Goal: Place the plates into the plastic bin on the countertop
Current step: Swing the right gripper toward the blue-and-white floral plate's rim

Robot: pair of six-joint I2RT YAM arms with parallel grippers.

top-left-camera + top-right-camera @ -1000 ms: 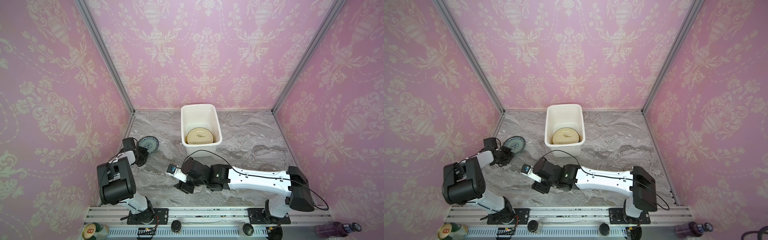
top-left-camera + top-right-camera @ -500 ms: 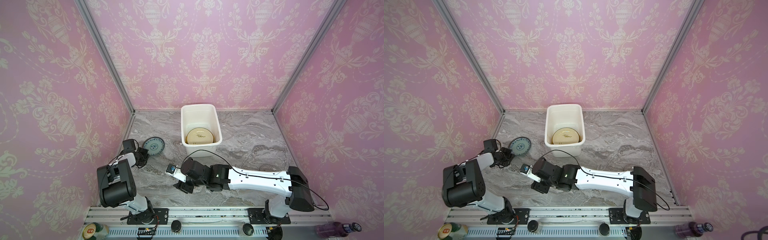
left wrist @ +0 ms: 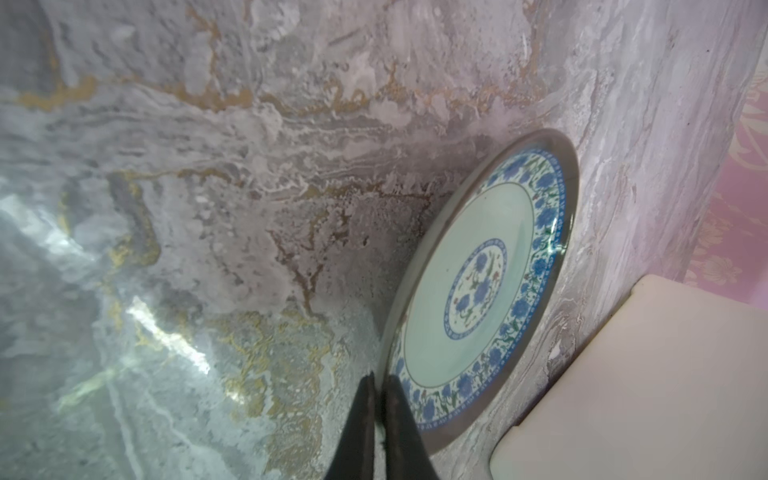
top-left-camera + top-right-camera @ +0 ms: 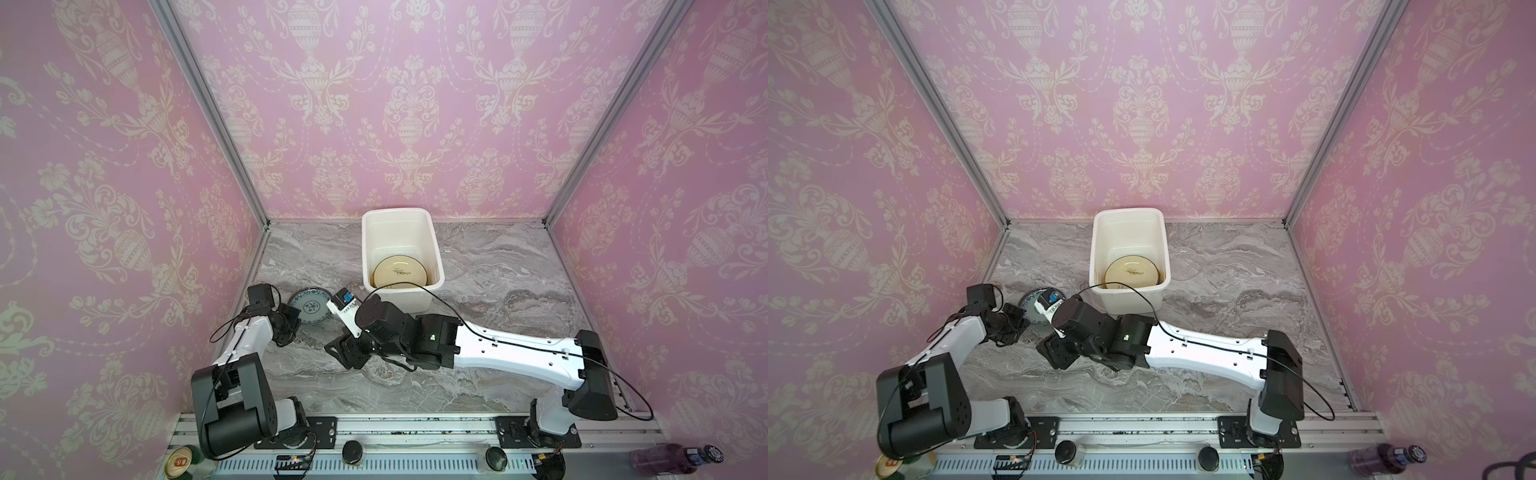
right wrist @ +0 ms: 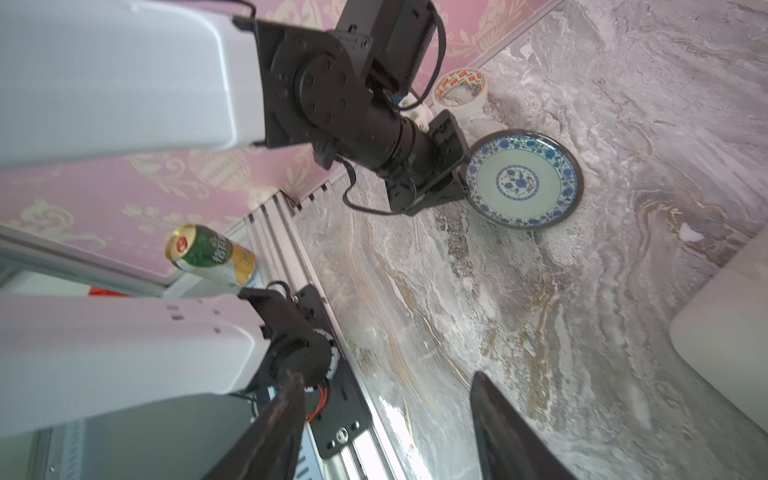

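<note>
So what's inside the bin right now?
One cream plate with a dark rim lies at the near end of the bin. The near wall hides its front edge; whether other plates lie beneath cannot be told.

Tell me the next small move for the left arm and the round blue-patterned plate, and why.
Probably slide it slightly right, towards the right gripper, staying low, then let go. The left gripper is shut on the rim of the round blue-patterned plate, down at the grey marble countertop, outside the white plastic bin. The right arm lies close between plate and bin, so bringing the plate nearer to it looks useful.
</note>
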